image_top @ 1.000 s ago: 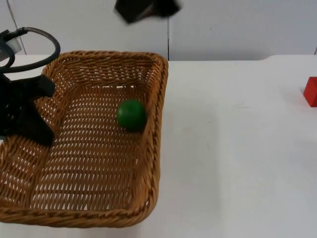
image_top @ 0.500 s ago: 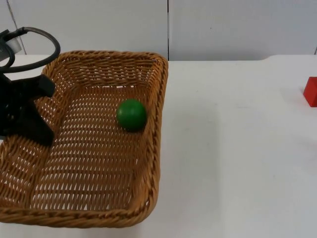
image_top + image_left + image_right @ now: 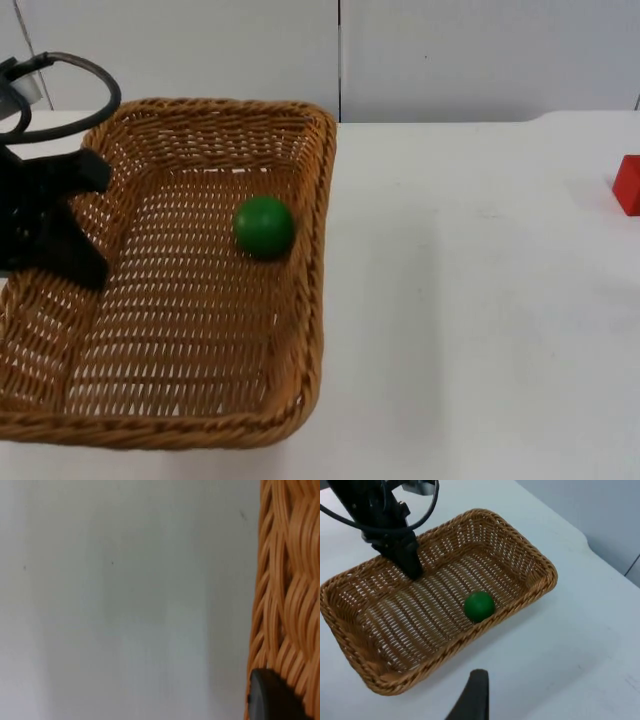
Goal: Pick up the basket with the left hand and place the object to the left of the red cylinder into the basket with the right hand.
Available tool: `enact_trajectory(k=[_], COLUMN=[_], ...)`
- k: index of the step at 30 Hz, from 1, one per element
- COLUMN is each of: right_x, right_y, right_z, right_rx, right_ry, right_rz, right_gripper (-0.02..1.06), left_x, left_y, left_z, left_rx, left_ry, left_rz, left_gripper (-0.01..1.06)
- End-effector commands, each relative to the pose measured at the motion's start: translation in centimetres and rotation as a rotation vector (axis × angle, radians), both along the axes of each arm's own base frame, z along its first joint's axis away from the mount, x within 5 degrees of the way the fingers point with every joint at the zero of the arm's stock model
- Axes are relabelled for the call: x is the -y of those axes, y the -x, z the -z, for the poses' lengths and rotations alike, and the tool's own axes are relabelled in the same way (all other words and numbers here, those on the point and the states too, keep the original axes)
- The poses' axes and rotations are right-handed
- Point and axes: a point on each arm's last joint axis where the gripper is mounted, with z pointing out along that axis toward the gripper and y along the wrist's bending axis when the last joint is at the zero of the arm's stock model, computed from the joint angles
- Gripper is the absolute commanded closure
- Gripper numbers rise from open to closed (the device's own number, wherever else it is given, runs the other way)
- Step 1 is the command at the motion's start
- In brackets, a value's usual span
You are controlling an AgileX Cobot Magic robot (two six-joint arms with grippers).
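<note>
The left end effector (image 3: 75, 235), clamped on the wicker basket (image 3: 300, 300) wall, has tipped it slightly since a moment ago, the green ball (image 3: 264, 227) lies inside, and the right end effector (image 3: 472, 700), grip state unclear, hovers beside it.

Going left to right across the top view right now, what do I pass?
Left gripper shut on the basket's left wall, wicker basket, green ball lying inside it near its right wall, bare white table, red block at the right edge.
</note>
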Motion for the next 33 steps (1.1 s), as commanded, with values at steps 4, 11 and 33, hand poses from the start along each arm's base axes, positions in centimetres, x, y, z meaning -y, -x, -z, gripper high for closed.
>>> enact_trajectory(k=[4,11,33], right_x=[0.2,0.2,0.3], right_y=[0.1,0.1,0.1], right_z=[0.1,0.2,0.3], right_rx=[-0.003,-0.005,-0.019], right_ry=[0.006,0.007,0.022], right_rz=[0.005,0.005,0.007], right_gripper=[0.23,0.23,0.23], left_x=[0.9,4.2,9.7], left_y=[-0.6,-2.3,-7.5], left_z=[0.0,3.4,7.9], left_rx=[0.037,0.019,-0.02], left_ry=[0.019,-0.007,0.027], left_rz=[-0.048,-0.033,0.036], left_gripper=[1.05,1.05,0.25])
